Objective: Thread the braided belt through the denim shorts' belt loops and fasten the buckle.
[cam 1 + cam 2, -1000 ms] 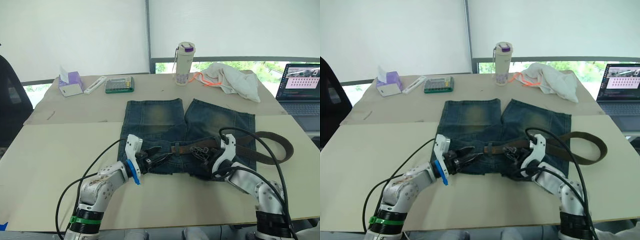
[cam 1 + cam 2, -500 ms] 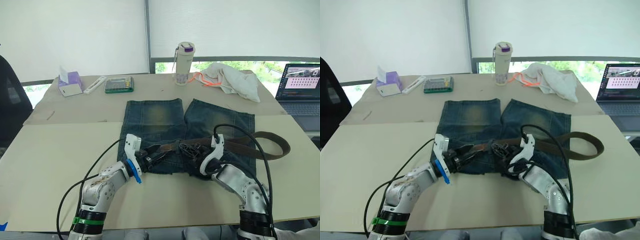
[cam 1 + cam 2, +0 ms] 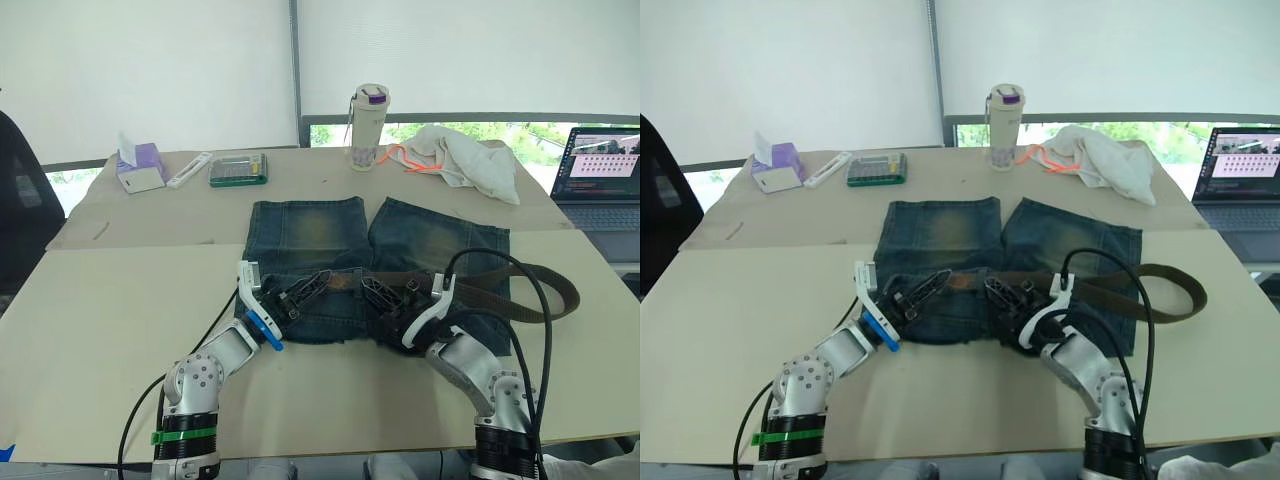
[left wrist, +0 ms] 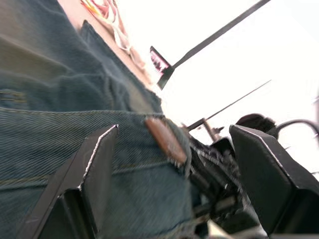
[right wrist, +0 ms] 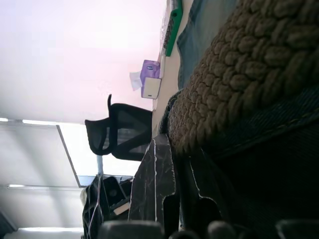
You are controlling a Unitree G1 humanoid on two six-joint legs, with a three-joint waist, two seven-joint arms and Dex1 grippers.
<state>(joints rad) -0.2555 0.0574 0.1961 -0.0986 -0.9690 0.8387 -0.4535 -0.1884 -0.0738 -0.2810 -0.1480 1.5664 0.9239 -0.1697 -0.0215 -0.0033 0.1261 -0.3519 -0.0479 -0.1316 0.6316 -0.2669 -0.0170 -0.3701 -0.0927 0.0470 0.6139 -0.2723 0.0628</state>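
The denim shorts (image 3: 370,270) are laid flat on the bench (image 3: 110,300), waistband toward the robot, and the braided belt (image 3: 480,285) is stretched along that waistband, its long axis running across from one gripper to the other. The free end of the strap is seen to sweep out past the outer side of the right gripper (image 3: 385,303) and loop back on the bench beyond the shorts' edge.

The left gripper (image 3: 305,290) is held with its fingers spread wide, nothing between them; in the left wrist view a short brown tip of the strap (image 4: 165,141) is seen poking from the denim directly ahead, between the two fingers and a little beyond them. That tip lies nearer the left gripper, so the next pull is judged to fall to that arm.

The right gripper is pressed against the belt at the waistband; in the right wrist view the braid (image 5: 249,64) is shown just above the fingers, and the belt is clamped between them. The buckle cannot be made out with certainty.
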